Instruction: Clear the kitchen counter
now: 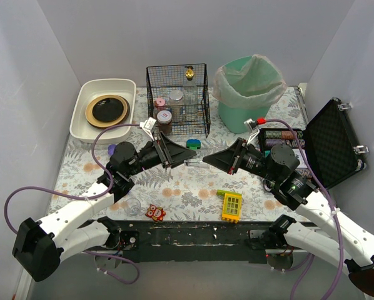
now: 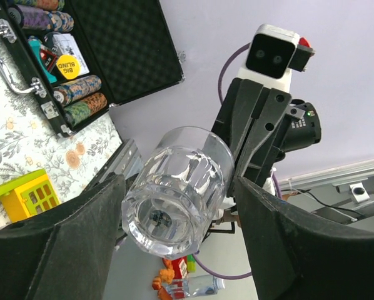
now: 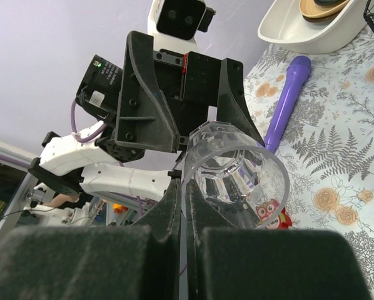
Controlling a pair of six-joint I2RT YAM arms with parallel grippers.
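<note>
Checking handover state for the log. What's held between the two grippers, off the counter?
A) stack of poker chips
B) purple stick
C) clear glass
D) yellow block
C: the clear glass sits sideways between the fingers of the left gripper, while the right gripper pinches its rim.

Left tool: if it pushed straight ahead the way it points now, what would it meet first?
The clear glass, which sits between the left tool's fingers, base toward that wrist camera. Directly behind it is the right tool, pinching the glass's rim. Whether the left fingers touch the glass is unclear.
</note>
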